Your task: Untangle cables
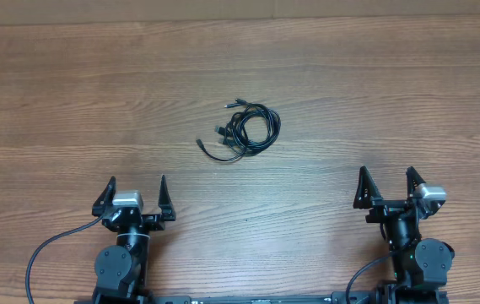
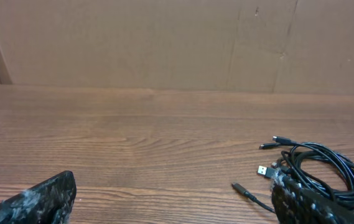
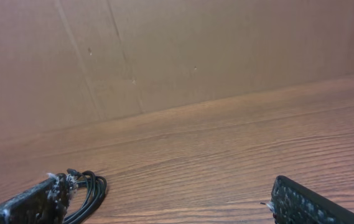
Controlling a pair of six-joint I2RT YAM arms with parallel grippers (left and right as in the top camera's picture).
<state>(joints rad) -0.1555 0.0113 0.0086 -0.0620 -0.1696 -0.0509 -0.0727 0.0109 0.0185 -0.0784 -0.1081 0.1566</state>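
Two claws, both with fingers spread apart and gripping nothing. The left claw and the right claw are raised above the near edge of the desk, fingertips pointing outward across the wood.

Cables: one loose black bundle, coiled in overlapping loops and lying flat on the desk. Position is ahead of both claws and between them, forward and to the right of the left claw and forward and to the left of the right claw. It is well apart from each, with no contact with either.

Left wrist view: the left claw is wide open, with bare desk between its fingers. The cables lie ahead of its right finger, which hides the near edge of the coil. Several plug ends stick out of the bundle toward the claw's centre line: a pale USB plug, a small dark plug closer in, and two more further out. How the strands cross inside the coil cannot be told.

Right wrist view: the right claw is likewise open. Only an edge of the cables shows, just beyond its left finger. A brown cardboard wall stands at the far side of the desk, ahead of both claws.
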